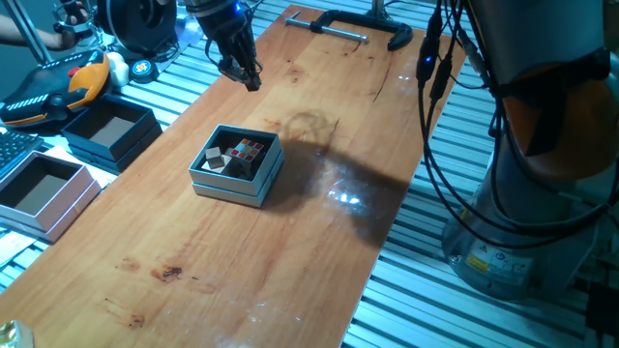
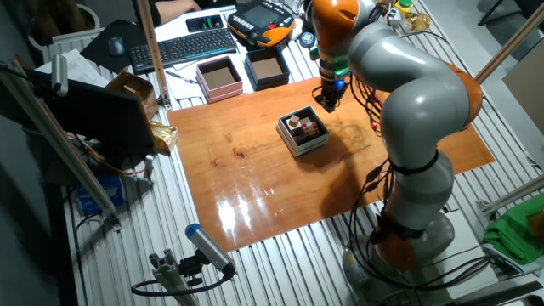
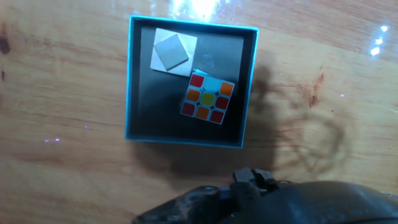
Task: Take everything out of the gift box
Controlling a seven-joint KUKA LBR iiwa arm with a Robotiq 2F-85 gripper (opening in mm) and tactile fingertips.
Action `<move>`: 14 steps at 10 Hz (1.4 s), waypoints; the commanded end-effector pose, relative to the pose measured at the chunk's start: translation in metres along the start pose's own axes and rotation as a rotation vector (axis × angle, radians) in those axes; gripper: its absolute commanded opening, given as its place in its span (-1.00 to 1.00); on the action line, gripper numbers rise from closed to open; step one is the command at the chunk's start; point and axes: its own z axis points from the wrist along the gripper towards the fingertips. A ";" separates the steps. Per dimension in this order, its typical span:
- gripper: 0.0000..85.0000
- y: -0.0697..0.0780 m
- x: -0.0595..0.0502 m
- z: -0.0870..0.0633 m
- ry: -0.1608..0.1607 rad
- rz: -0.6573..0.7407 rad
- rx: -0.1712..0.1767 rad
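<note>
Box: square pale-blue cardboard gift box, dark glossy inside, on wood table.
Contents: multicoloured puzzle cube, grey cube.
Gripper: hung above; jaws shut.

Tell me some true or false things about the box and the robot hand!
1. The puzzle cube is inside the gift box. True.
2. The hand is holding the puzzle cube. False: it hangs above the table, off to one side of the box, holding nothing.
3. A grey cube sits in the box too. True.
4. The gift box is empty. False: blocks are still in it.
5. The gift box stands on the metal slats. False: it stands on the wooden table.
</note>
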 end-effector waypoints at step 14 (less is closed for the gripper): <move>-0.95 0.024 -0.027 -0.014 -0.021 0.057 -0.061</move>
